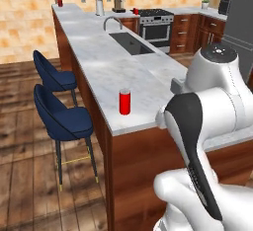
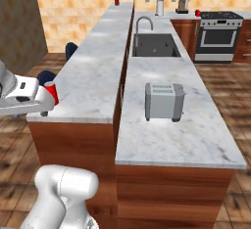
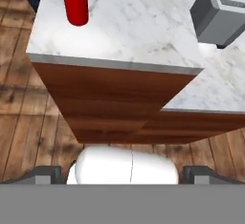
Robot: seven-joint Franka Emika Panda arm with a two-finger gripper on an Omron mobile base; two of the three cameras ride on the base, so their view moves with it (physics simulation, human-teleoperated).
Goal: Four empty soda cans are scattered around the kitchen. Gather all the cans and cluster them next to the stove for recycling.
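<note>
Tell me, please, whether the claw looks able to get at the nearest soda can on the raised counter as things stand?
Probably yes: the soda can stands upright and alone near the raised counter's end, nothing beside it, and the claw is open, short of that end.

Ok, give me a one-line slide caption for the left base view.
Red soda can standing upright near the marble bar counter's front end, stove far behind.
</note>
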